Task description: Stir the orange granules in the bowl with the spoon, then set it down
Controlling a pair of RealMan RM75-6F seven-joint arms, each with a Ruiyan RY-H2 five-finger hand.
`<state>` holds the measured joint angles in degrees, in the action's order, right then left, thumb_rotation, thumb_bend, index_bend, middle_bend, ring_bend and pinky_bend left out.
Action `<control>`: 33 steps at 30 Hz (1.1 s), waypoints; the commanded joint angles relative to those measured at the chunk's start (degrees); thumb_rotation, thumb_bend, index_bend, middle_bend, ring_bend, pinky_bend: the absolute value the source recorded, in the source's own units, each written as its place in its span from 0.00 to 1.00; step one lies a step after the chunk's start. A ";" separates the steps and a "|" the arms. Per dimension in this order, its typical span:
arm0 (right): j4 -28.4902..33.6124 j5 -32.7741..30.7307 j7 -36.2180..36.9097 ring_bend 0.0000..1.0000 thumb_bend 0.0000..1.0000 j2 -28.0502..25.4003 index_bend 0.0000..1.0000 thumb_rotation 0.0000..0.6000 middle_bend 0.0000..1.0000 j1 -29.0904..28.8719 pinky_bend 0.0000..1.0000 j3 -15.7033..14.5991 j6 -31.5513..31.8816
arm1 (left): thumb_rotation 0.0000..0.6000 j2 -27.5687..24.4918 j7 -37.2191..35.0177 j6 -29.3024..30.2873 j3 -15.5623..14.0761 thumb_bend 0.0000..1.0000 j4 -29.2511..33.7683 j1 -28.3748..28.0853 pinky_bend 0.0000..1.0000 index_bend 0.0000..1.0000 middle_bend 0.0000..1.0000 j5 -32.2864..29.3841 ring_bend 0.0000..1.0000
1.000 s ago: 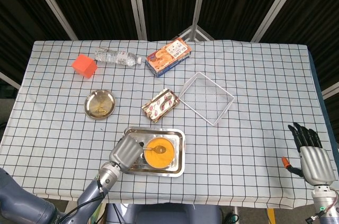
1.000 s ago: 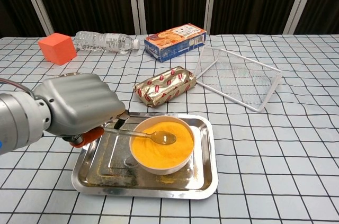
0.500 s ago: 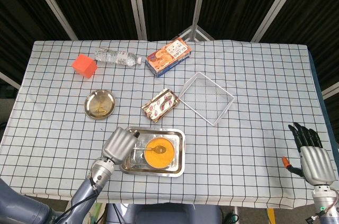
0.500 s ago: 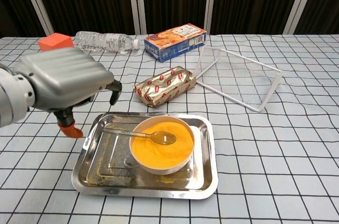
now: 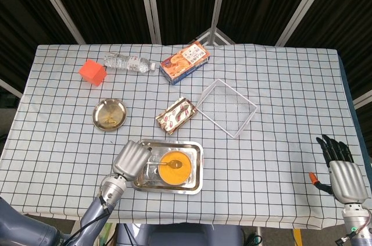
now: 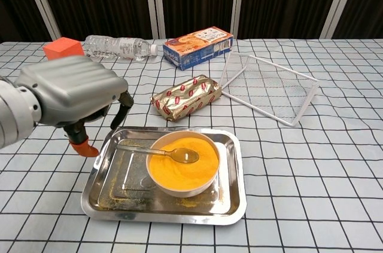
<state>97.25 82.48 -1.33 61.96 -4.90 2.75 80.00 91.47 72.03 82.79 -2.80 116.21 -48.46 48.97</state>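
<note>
Left hand [image 6: 70, 93] hangs over the left edge of the steel tray [image 6: 230, 202], fingers curled downward and apart, nothing held; in the head view it [image 5: 131, 159] covers the tray's left rim. Just right of the hand, inside the tray, sits the white bowl [image 6: 157, 184] of orange granules [image 6: 179, 166]. The spoon [image 6: 160, 152] lies free — its bowl end rests on the granules, its handle runs left across the bowl rim toward the hand's fingertips w/o touching them. Loose orange grains dust the tray floor.

Right hand [image 5: 342, 170] is at the near right table edge, well apart from the tray, fingers straight and slightly spread, holding nothing; chest view does not show it.

Beyond the left hand, approx. straight ahead: a small metal dish [image 5: 109, 114]. Further off and to the left, an orange cube [image 6: 61, 48] and a clear bottle [image 6: 119, 46] lying on its side. Ahead and to the right of the left hand — a foil snack pack [image 6: 187, 96], then a biscuit box [image 6: 199, 46] at the far side. A white wire basket [image 6: 270, 91] lies between the two hands, tilted on one edge, nearer the far side. All rest on a checked cloth [image 5: 279, 83].
</note>
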 commanded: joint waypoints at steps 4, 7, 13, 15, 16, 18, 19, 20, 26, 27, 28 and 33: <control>0.00 0.01 0.21 0.00 0.36 -0.03 0.00 1.00 0.00 0.01 0.00 0.01 0.00 | 1.00 4.59 0.93 -0.25 0.03 0.23 -3.86 0.47 0.94 0.53 0.93 1.00 0.91; 0.02 -0.09 0.41 0.00 0.36 -0.11 0.00 1.00 0.00 -0.01 0.00 0.02 -0.12 | 1.00 5.70 1.01 0.01 0.41 0.25 -5.12 0.75 0.94 0.54 0.93 1.63 0.91; 0.12 0.00 0.46 0.00 0.36 -0.16 0.00 1.00 0.00 0.03 0.00 -0.02 -0.05 | 1.00 6.70 1.02 -0.57 1.20 0.34 -6.87 1.13 0.94 0.54 0.93 1.58 0.92; 0.12 0.00 0.48 0.00 0.36 -0.17 0.00 1.00 0.00 0.06 0.00 -0.02 -0.01 | 1.00 7.01 0.75 -0.81 1.48 0.35 -7.35 1.29 0.95 0.55 0.93 1.51 0.92; 0.13 -0.06 0.49 0.00 0.36 -0.16 0.00 1.00 0.00 0.06 0.00 -0.01 -0.03 | 1.00 7.20 0.49 -0.96 1.64 0.35 -7.56 1.42 0.95 0.55 0.93 1.37 0.92; 0.13 -0.12 0.50 0.00 0.36 -0.17 0.00 1.00 0.00 0.06 0.00 0.01 -0.04 | 1.00 7.49 0.29 -1.22 1.76 0.35 -7.92 1.60 0.95 0.55 0.93 1.28 0.92; 0.14 -0.15 0.50 0.00 0.36 -0.17 0.00 1.00 0.00 0.06 0.00 0.02 -0.07 | 1.00 7.58 0.32 -1.30 1.76 0.35 -8.09 1.66 0.95 0.55 0.93 1.34 0.92; 0.13 -0.17 0.52 0.00 0.36 -0.18 0.00 1.00 0.00 0.07 0.00 0.00 -0.08 | 1.00 7.66 0.33 -1.38 1.75 0.35 -8.25 1.72 0.95 0.55 0.93 1.44 0.92; 0.28 -0.25 0.54 0.00 0.36 -0.24 0.00 1.00 0.00 0.08 0.00 0.00 -0.16 | 1.00 7.93 0.08 -1.82 2.05 0.35 -8.71 2.06 0.95 0.55 0.93 1.85 0.92; 0.30 -0.28 0.55 0.00 0.36 -0.24 0.00 1.00 0.00 0.06 0.00 0.01 -0.20 | 1.00 7.96 0.06 -1.89 2.10 0.35 -8.77 2.13 0.95 0.55 0.93 1.96 0.92; 0.31 -0.29 0.57 0.00 0.36 -0.23 0.00 1.00 0.00 0.06 0.00 0.02 -0.20 | 1.00 7.98 0.06 -1.94 2.10 0.35 -8.80 2.17 0.95 0.55 0.93 2.01 0.92; 0.35 -0.35 0.83 0.00 0.36 -0.26 0.00 1.00 0.00 0.20 0.00 0.09 0.07 | 1.00 8.68 -0.11 -2.68 2.47 0.35 -9.99 2.25 0.95 0.55 0.94 2.28 0.92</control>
<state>97.59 82.12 -0.51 61.71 -4.70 2.84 80.08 99.98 71.99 80.27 -0.45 106.41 -46.23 51.22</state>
